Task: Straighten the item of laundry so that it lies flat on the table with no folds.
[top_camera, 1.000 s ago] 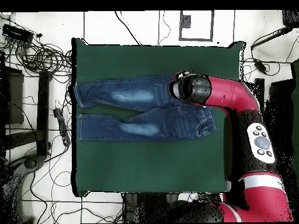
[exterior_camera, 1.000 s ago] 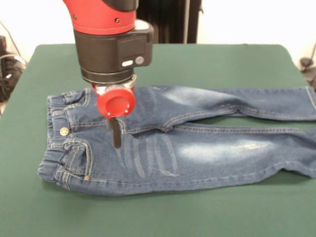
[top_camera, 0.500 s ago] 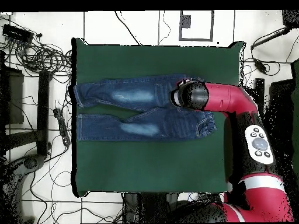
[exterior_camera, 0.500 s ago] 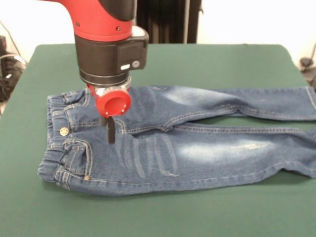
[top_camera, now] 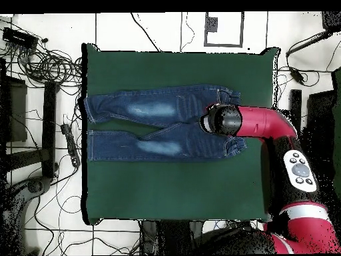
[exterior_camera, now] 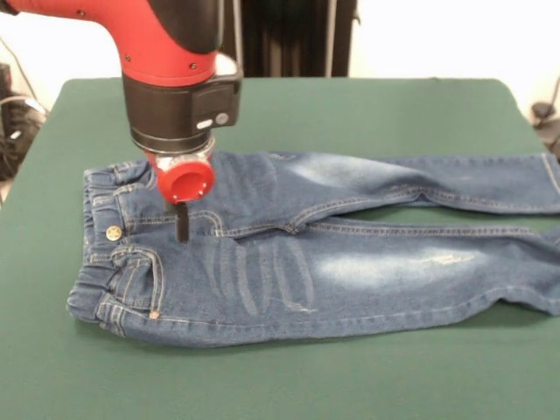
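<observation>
The jeans (exterior_camera: 297,254) lay spread on the green table (exterior_camera: 350,105), front side up, waistband at the picture's left in the front view and both legs running off to the right. The gripper (exterior_camera: 182,223) hung just above the fly area, close behind the waistband; only one dark finger showed below the red cap, so whether it was open or shut could not be told. Whether the tip touched the denim was also unclear. Outward from there, the seat and thighs looked flat, while the waistband stayed gathered by its elastic and the two legs lay slightly apart with a strip of table between them.

The risk, as I judged it, was that a sideways drag with the tip down would bunch the cloth and make new folds in nearly flat jeans.
</observation>
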Robot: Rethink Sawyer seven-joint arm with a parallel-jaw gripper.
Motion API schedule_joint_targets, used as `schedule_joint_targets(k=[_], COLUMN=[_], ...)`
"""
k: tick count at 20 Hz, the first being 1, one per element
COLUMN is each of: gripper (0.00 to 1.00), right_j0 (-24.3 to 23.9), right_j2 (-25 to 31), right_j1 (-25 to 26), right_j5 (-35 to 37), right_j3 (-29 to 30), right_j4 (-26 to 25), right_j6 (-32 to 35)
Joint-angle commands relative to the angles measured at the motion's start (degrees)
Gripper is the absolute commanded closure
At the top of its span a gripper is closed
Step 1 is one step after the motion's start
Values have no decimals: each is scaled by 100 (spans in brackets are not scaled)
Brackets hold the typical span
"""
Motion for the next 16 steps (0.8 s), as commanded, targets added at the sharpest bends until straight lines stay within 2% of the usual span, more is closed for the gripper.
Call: schedule_joint_targets(k=[1, 7, 16], gripper=[0, 0, 0], right_j0=[-140, -235, -158], right_j2=[543, 684, 815], right_j1=[334, 404, 1037], right_j5=[46, 221, 628], right_j3=[575, 458, -477], right_j4=[-325, -425, -717], right_j6=[-1790, -1902, -2423])
